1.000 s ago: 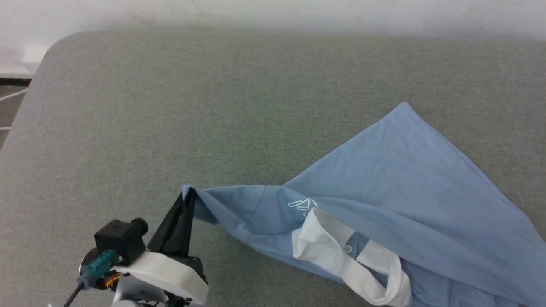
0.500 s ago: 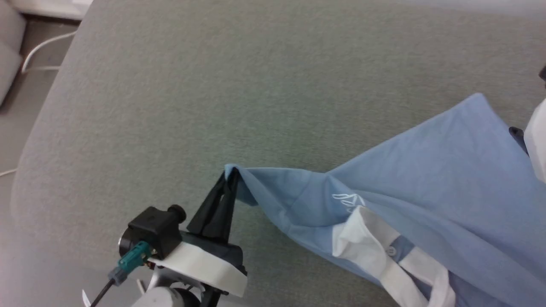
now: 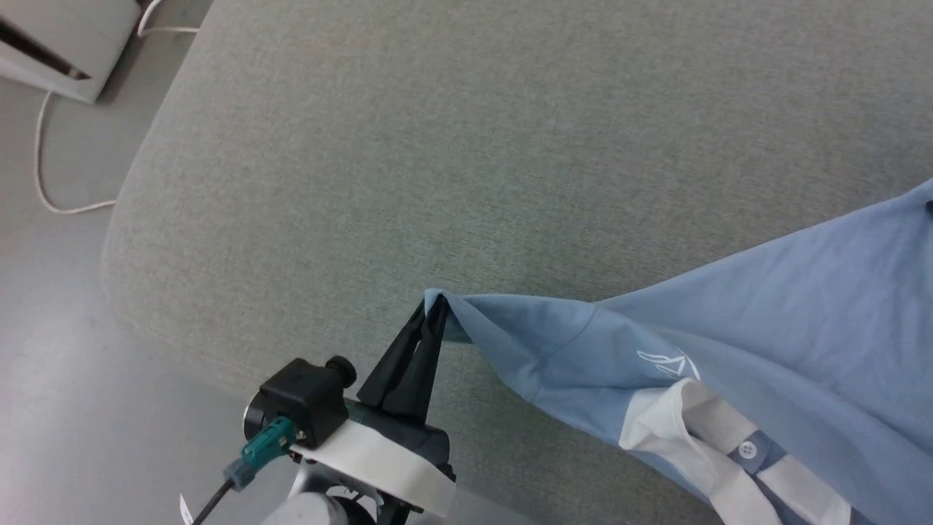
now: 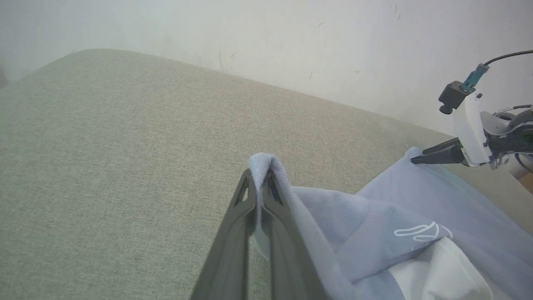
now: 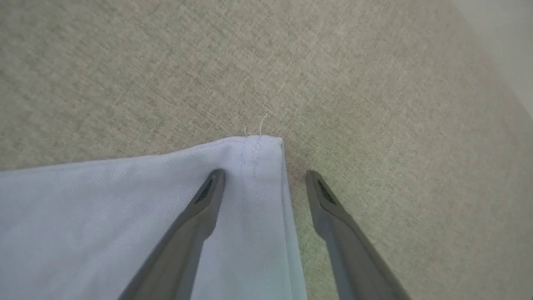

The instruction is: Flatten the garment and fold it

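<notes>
Head view, we see grey woven cushion, floor and white cable off its left edge, garment on its right side, left gripper pinching garment sleeve; right wrist view, right gripper fingers spread over hem corner.

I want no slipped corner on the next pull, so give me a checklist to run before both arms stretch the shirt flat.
1. Grip of the left end effector: ok, shut on a pinched tip of the garment.
2. Grip of the right end effector: not ok, open, one finger over the hem corner, the other past its edge.
3. Garment flat: not ok, creased, with the white collar folded up.
4. Layers in the left pinch: cannot tell.
5. Room to spread: ok, the grey surface stretches wide beyond the cloth.
</notes>
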`<state>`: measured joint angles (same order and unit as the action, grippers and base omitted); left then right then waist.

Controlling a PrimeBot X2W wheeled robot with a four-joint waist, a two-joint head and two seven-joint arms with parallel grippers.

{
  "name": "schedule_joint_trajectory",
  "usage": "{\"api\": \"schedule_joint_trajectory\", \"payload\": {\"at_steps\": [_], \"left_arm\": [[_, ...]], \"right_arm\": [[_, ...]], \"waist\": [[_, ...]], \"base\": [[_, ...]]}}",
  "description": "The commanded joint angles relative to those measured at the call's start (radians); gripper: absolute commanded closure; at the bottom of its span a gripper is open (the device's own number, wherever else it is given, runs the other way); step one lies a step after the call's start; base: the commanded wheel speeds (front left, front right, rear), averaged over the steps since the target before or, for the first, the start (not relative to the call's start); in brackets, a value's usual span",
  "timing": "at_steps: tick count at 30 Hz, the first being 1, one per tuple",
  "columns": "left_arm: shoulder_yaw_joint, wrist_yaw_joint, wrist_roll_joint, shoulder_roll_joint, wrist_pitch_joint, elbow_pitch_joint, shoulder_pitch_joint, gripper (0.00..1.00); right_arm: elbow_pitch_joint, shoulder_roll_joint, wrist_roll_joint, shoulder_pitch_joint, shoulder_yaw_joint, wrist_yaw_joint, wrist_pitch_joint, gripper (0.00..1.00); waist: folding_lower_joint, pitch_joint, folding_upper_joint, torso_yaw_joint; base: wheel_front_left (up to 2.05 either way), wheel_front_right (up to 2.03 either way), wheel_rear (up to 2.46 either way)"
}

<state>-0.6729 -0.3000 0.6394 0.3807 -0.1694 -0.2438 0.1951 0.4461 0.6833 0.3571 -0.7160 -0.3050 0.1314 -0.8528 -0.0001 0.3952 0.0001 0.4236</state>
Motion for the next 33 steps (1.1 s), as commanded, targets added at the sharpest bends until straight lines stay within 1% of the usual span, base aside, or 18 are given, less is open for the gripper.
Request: {"api": "schedule_joint_trajectory", "payload": {"at_steps": [1, 2, 3, 4, 6, 8, 11, 14, 17, 22, 28, 33], "left_arm": [[-0.003, 0.01, -0.003, -0.006, -0.011, 0.006, 0.019, 1.0], [-0.004, 0.01, -0.002, -0.007, -0.012, 0.009, 0.019, 1.0], [-0.004, 0.011, -0.002, -0.007, -0.013, 0.012, 0.019, 1.0], [-0.004, 0.011, -0.002, -0.007, -0.013, 0.015, 0.019, 1.0], [-0.002, 0.01, 0.0, -0.004, -0.012, 0.021, 0.019, 1.0], [0.0, 0.01, 0.0, 0.0, -0.012, 0.024, 0.02, 1.0], [0.011, 0.009, 0.001, 0.015, -0.01, 0.032, 0.023, 1.0], [0.026, 0.007, 0.0, 0.038, -0.007, 0.038, 0.025, 1.0], [0.042, 0.005, -0.002, 0.067, 0.002, 0.034, 0.03, 1.0], [0.069, 0.002, -0.019, 0.133, 0.035, 0.01, 0.054, 1.0], [0.119, -0.007, -0.043, 0.212, 0.081, -0.058, 0.119, 1.0], [0.18, -0.011, -0.056, 0.26, 0.097, -0.107, 0.198, 1.0]], "right_arm": [[0.037, -0.012, 0.017, 0.033, -0.045, -0.001, -0.008, 0.0], [0.042, -0.008, 0.031, 0.04, -0.065, -0.001, -0.013, 0.09], [0.045, -0.005, 0.048, 0.047, -0.084, -0.001, -0.019, 0.93], [0.045, 0.001, 0.062, 0.054, -0.104, -0.001, -0.023, 1.0], [0.039, 0.015, 0.081, 0.056, -0.134, -0.001, -0.012, 1.0], [0.039, 0.02, 0.085, 0.05, -0.138, -0.001, 0.004, 1.0], [0.046, 0.024, 0.086, 0.027, -0.143, -0.001, 0.062, 1.0], [0.057, 0.023, 0.07, -0.007, -0.128, -0.001, 0.151, 1.0], [0.069, 0.011, 0.058, -0.038, -0.093, -0.001, 0.254, 1.0], [0.064, -0.018, 0.071, -0.07, -0.029, -0.001, 0.405, 1.0], [-0.015, -0.025, 0.083, -0.101, 0.031, -0.001, 0.525, 1.0], [-0.121, -0.022, 0.09, -0.116, 0.062, -0.001, 0.578, 1.0]], "waist": [[0.0001, 0.022, -0.0001, 0.021], [0.0001, 0.022, -0.0001, 0.02], [0.0001, 0.021, -0.0001, 0.019], [0.0001, 0.019, -0.0001, 0.016], [0.0001, 0.012, -0.0001, 0.007], [0.0001, 0.007, -0.0001, 0.002], [0.0001, -0.02, -0.0001, -0.022], [0.0001, -0.061, -0.0001, -0.052], [0.0001, -0.109, -0.0001, -0.083], [0.0001, -0.201, -0.0001, -0.146], [0.0001, -0.299, -0.0001, -0.225], [0.0001, -0.359, -0.0001, -0.288]], "base": [[0.0, 0.0, 0.0], [0.0, 0.0, 0.0], [0.0, 0.0, 0.0], [0.0, 0.0, 0.0], [0.0, 0.0, 0.0], [0.0, 0.0, 0.0], [0.0, 0.0, 0.0], [0.0, 0.0, 0.0], [0.0, 0.0, 0.0], [0.0, 0.0, 0.0], [0.0, 0.0, 0.0], [0.0, 0.0, 0.0]]}}
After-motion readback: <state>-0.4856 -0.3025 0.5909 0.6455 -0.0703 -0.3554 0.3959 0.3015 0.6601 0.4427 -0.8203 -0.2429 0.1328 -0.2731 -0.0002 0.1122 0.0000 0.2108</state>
